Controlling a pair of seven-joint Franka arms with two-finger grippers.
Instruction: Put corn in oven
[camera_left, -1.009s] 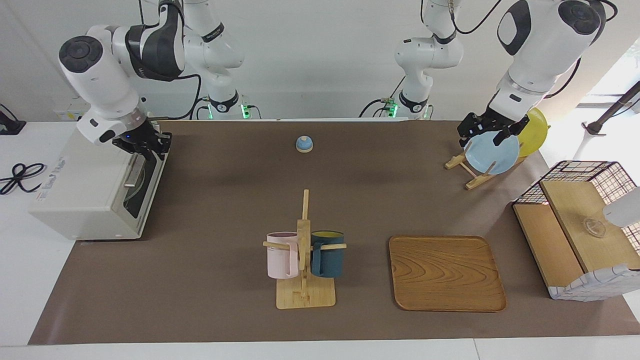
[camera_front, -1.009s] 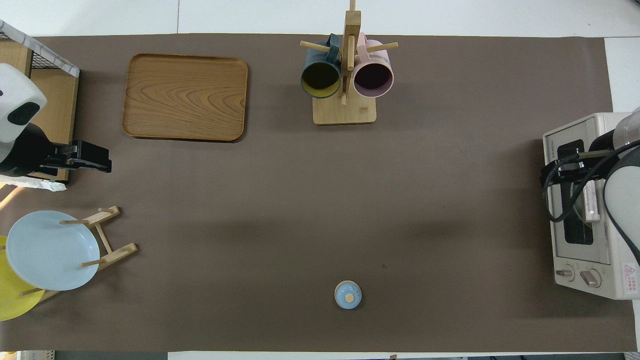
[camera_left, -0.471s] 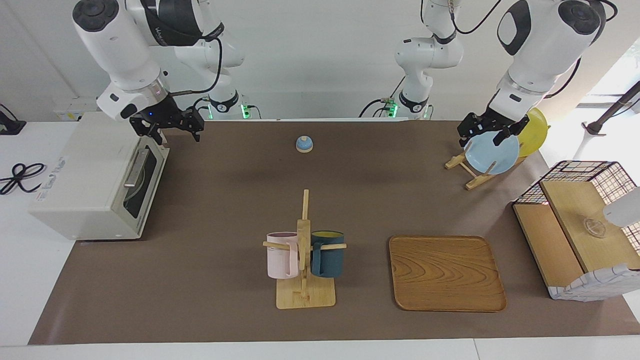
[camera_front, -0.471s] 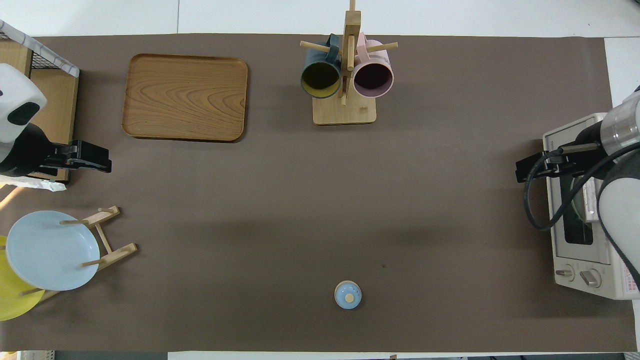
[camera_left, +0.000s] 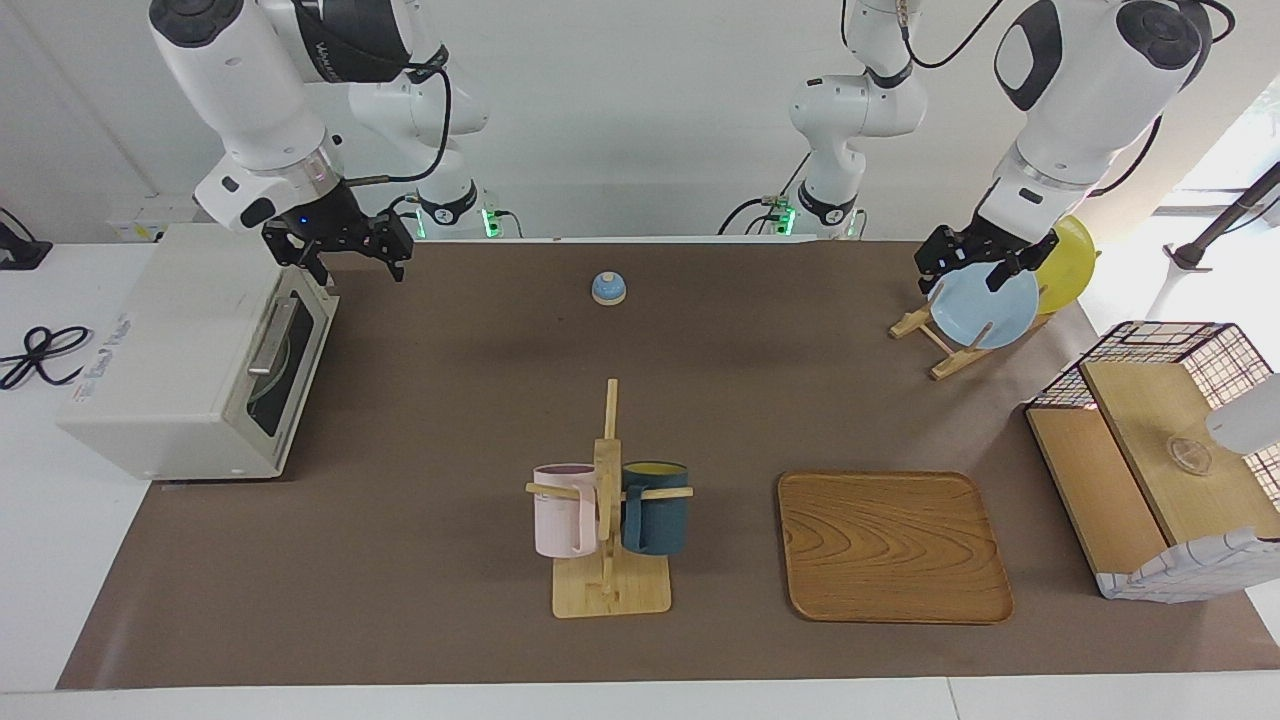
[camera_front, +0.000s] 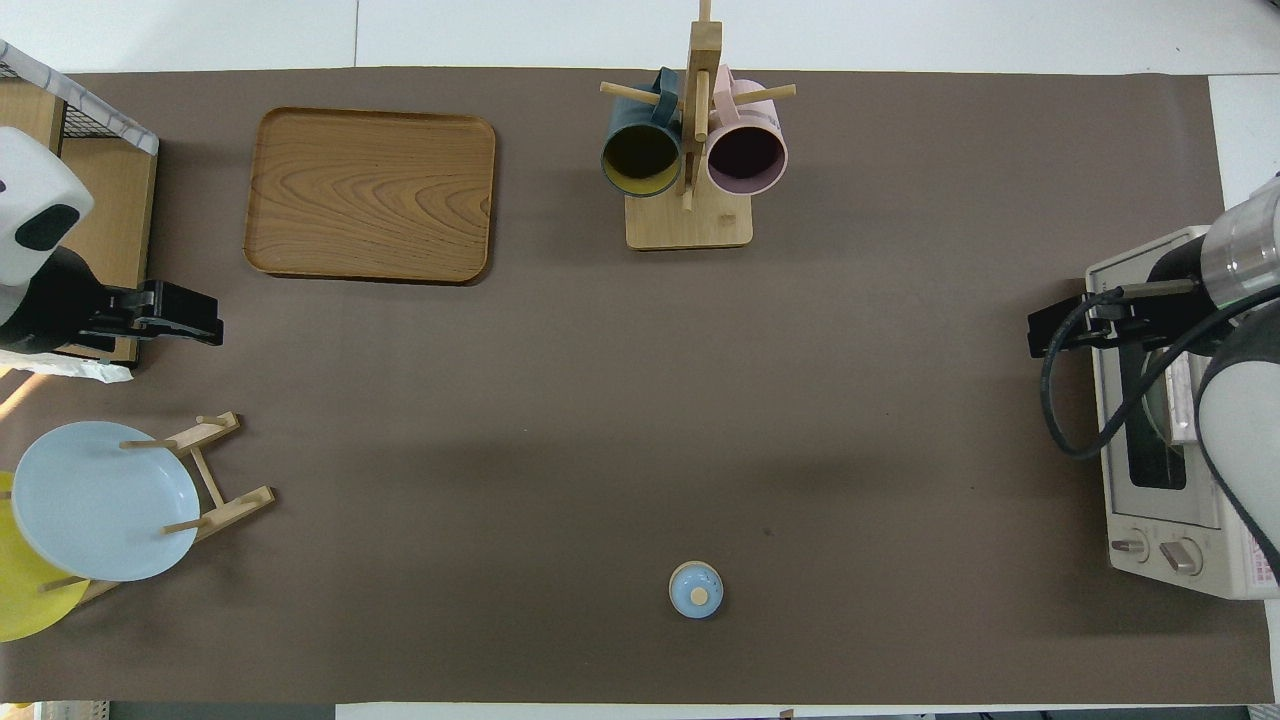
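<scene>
The off-white oven (camera_left: 160, 350) stands at the right arm's end of the table, also seen in the overhead view as the oven (camera_front: 1170, 480). Its glass door (camera_left: 272, 372) is shut and the silver handle (camera_left: 266, 336) lies flat against it. No corn shows in either view; only a pale round shape can be made out through the glass. My right gripper (camera_left: 352, 262) hangs open and holds nothing, above the oven's front edge. My left gripper (camera_left: 965, 275) waits open beside the plate rack.
A wooden rack holds a pale blue plate (camera_left: 985, 305) and a yellow plate (camera_left: 1068, 262). A small blue bell (camera_left: 607, 288) sits near the robots. Mid-table stand a mug tree (camera_left: 608, 520) with two mugs and a wooden tray (camera_left: 893, 545). A wire-and-wood basket box (camera_left: 1160, 460) fills the left arm's end.
My right gripper has risen from the oven door's top edge, opened, and shifted slightly toward the table's middle. The door stays shut. The left arm has not moved.
</scene>
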